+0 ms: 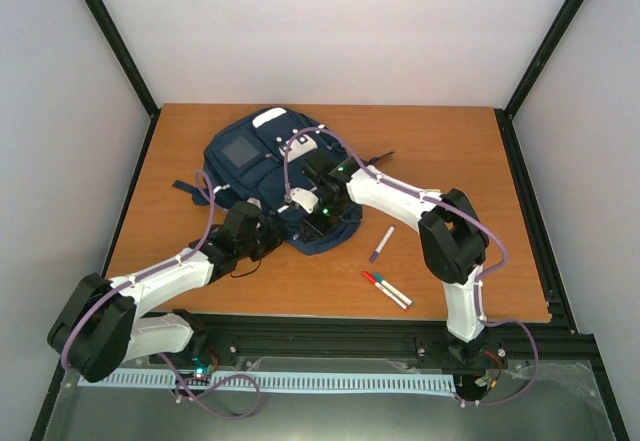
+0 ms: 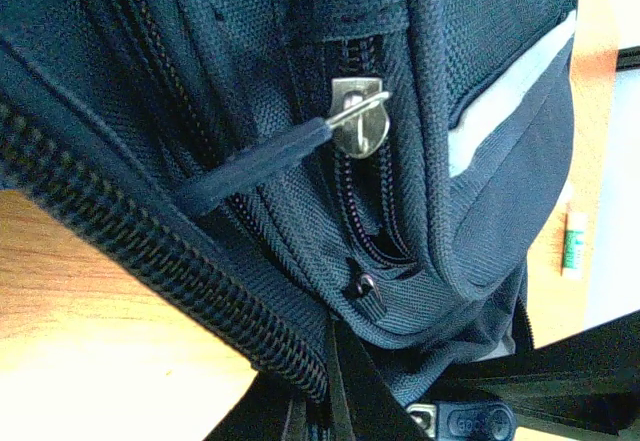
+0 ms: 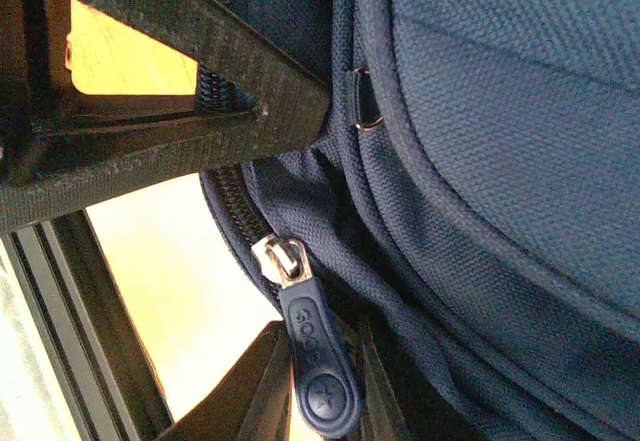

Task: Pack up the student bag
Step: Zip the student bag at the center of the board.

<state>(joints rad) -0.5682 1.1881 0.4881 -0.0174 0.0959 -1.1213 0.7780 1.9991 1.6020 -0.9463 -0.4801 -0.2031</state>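
Student bag (image 1: 240, 156) lies flat mid-bench (image 1: 450, 151), long axis running away from the arms, and the right claw (image 3: 320, 401) is part open around its blue zipper pull (image 3: 318, 356), while the left claw (image 1: 265, 236) crowds the near edge, shut.

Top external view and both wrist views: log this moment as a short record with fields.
bag: navy backpack lying on the wooden table, left of centre
left gripper: at the bag's near edge; shut
right gripper: at the bag's near edge, close to a blue zipper pull; part open
loose items: purple marker and a pair of markers, on the table right of the bag, not yet packed
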